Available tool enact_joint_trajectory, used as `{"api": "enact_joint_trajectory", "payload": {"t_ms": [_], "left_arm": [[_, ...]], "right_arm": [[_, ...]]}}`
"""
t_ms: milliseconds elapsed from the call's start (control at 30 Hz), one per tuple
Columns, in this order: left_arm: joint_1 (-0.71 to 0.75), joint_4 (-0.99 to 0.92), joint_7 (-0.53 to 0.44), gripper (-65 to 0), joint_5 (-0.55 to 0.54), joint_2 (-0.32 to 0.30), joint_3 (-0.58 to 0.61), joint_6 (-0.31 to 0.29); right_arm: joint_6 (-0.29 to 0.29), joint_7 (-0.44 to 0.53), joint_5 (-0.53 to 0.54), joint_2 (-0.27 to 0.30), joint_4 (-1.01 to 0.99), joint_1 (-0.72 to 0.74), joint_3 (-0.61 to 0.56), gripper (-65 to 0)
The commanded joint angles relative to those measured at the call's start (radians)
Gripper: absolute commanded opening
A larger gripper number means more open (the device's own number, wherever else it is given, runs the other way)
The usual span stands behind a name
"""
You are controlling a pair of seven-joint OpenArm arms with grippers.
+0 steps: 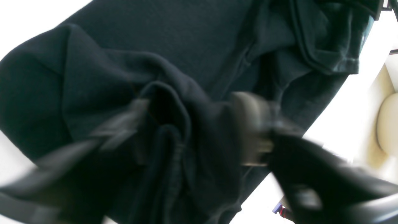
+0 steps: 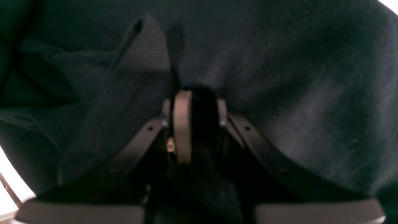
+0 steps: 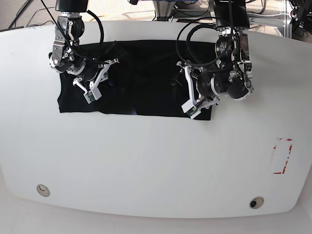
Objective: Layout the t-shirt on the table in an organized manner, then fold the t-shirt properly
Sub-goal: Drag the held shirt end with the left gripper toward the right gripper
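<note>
The black t-shirt [image 3: 141,78] lies spread across the far half of the white table [image 3: 146,161], with rumpled folds near both grippers. My left gripper [image 3: 189,92] hangs over the shirt's right part in the base view. In its wrist view the left gripper [image 1: 189,115] shows blurred fingers [image 1: 252,124] standing wide apart, with a raised fold of the t-shirt [image 1: 186,46] loose between them. My right gripper [image 3: 99,80] is at the shirt's left part. In the right wrist view the right gripper [image 2: 199,102] is slightly open over the t-shirt [image 2: 295,77].
A red dashed rectangle [image 3: 282,156] marks the table at the right. Two small round holes [image 3: 43,189] [image 3: 256,201] sit near the front edge. Cables and stands crowd the space behind the far edge. A cream rounded object [image 1: 388,124] shows beyond the table.
</note>
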Motion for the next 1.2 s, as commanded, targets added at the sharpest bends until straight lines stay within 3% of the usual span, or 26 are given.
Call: {"api": "enact_joint_trajectory", "payload": {"t_ms": [0, 333, 533, 867, 933, 1167], "left_arm": [[-0.024, 0.014, -0.015, -13.6, -0.018, 0.017, 0.013, -0.001], [-0.113, 0.018, -0.01, -11.8, -0.093, 0.066, 0.248, -0.001], [-0.136, 0.069, -0.01, -11.8, -0.093, 0.066, 0.274, -0.001], [-0.129, 0.11, -0.01, -12.4, -0.064, -0.144, 0.109, -0.001], [-0.115, 0.11, -0.01, -15.1, -0.062, -0.176, 0.073, -0.001], [-0.066, 0.109, -0.055, -49.2, -0.061, -0.279, -0.034, -0.001]], "right_arm": [[0.001, -0.012, -0.006, 0.006, 0.011, 0.004, 0.0, -54.9], [0.001, -0.012, -0.011, 0.003, 0.011, 0.005, -0.004, -54.9], [-0.001, -0.012, -0.011, 0.003, 0.011, 0.005, -0.004, -54.9], [-0.001, -0.012, -0.011, 0.003, 0.011, 0.005, -0.004, -54.9], [-0.001, -0.012, -0.009, 0.003, 0.011, 0.005, -0.004, -54.9], [-0.001, -0.012, -0.007, 0.002, 0.011, 0.005, -0.004, -54.9]]}}
